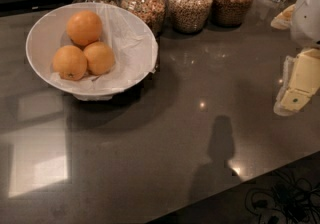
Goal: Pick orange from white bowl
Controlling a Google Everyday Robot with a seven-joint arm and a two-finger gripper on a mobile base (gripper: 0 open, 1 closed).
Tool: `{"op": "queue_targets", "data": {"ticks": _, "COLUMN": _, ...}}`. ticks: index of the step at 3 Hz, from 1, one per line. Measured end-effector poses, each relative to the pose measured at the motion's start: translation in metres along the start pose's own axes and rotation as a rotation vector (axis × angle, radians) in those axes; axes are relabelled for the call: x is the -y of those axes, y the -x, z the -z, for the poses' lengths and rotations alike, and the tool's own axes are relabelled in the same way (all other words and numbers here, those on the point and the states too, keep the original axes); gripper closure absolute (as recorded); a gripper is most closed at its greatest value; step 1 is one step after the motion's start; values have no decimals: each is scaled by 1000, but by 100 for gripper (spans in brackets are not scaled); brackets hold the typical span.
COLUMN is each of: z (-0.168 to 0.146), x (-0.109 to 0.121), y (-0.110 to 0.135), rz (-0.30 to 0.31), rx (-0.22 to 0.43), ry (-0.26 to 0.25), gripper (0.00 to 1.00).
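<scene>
Here's the dark, glossy table [165,133], filling nearly the whole view, with a pale patch of light [37,168] on its left side and a soft shadow [220,143] toward the front. Up at the left sits the white bowl [37,38], wide and shallow, tilted a little toward us and lined with crumpled white paper [125,43]. Behind it along the back edge stands a row of four glass jars [190,3] filled with grains, the leftmost half hidden by the bowl's rim. Over on the far right edge we have the gripper [296,93], pale and blocky, hanging over the table's right side, well apart from the bowl; it is wide open. And in the bowl, three fruits bunched together: the orange [84,28] sits at the back, touching the two paler oranges [69,62] lying side by side in front of it.
</scene>
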State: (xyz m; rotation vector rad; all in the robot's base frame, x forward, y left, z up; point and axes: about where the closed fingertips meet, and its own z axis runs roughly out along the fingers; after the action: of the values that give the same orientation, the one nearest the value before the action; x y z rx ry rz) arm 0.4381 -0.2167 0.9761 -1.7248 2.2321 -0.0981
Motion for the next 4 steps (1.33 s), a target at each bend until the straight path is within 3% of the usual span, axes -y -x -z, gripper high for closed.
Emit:
{"op": "queue_targets", "data": {"ticks": 1, "z": 0, "x": 0, "y": 0, "rz": 0, "rx": 0, "ry": 0, "gripper": 0}}
{"op": "queue_targets", "data": {"ticks": 2, "z": -3, "x": 3, "y": 17, "rz": 31, "rx": 30, "ry": -14, "gripper": 0}}
{"op": "queue_targets", "data": {"ticks": 3, "z": -20, "x": 14, "y": 65, "rz": 108, "rx": 96, "ry": -6, "gripper": 0}}
{"op": "queue_targets", "data": {"ticks": 4, "z": -27, "x": 24, "y": 128, "rz": 213, "rx": 170, "ry": -3, "gripper": 0}}
